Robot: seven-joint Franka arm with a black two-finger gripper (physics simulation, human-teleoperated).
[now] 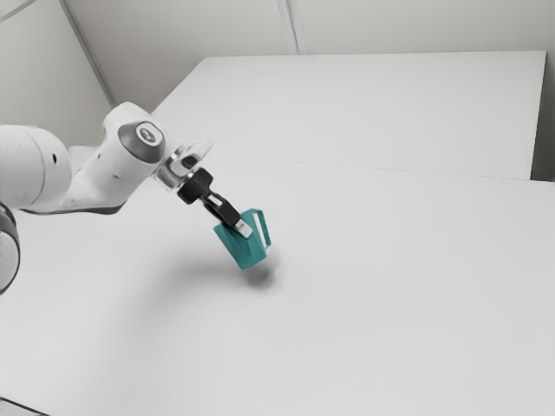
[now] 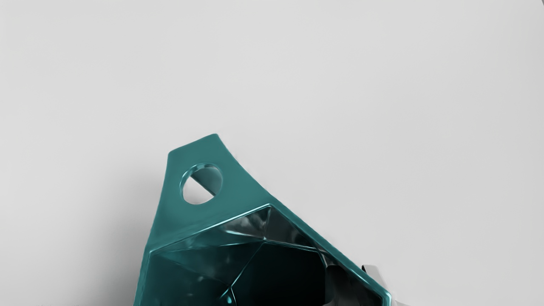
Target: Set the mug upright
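Nearest you, in the wrist view, is the open mouth of a teal mug (image 1: 239, 249), its rim a hard-edged polygon. The claw (image 2: 353, 274) is clamped on its wall, one finger inside the cup and one outside. In the exterior view, the white, rounded arm (image 1: 113, 178) comes in from the left, and the mug hangs at its end, near the middle of the picture.

You appear to be past the grasp and the lift: a soft dark shadow (image 1: 260, 277) lies beneath the mug on the desk (image 1: 390, 295), suggesting it is clear of the surface. The mug leans, mouth toward the claw and base slanting down to the exterior view's right, so it is not upright. What remains for you, as I judge it, is to level it, lower the base flat, and let go.

The outside looks smooth and matte; the inside is glossy, faceted and dark, with bright creases. A flat flange with a round hole, apparently part of the handle (image 2: 191, 157), juts from the rim. The desk is plain, pale and even.
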